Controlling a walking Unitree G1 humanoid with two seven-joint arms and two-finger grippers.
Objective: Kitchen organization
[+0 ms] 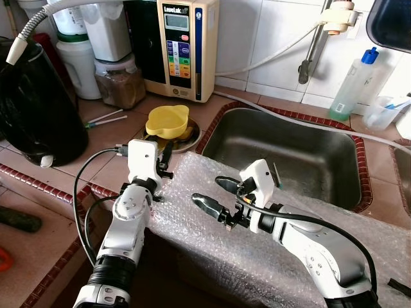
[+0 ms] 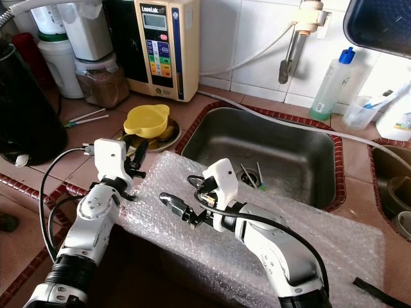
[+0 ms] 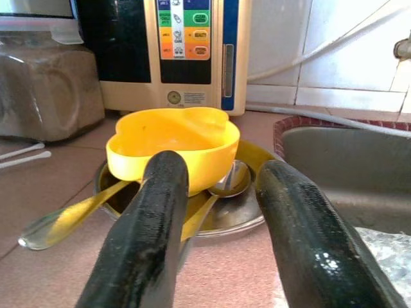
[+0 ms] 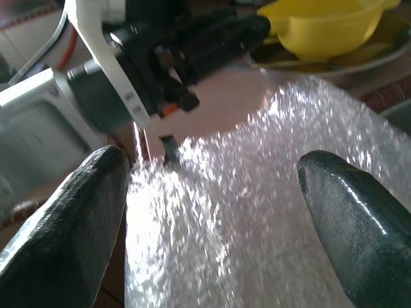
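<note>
Two jaws open, empty: left gripper [image 1: 166, 156] facing yellow bowl [image 1: 167, 120]; right gripper [image 1: 216, 191] above bubble wrap [image 1: 212, 224]. Better straddling rim squarely before closing.

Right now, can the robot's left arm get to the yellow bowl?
Probably yes. The left gripper is open and pointing straight at the yellow bowl, with only the metal dish's rim and spoon handles between them.

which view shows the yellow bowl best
The left wrist view: the yellow bowl sits close and centred beyond the open left gripper, on a metal dish with spoons. Both eye views show it small; the right wrist view cuts off its top.
</note>
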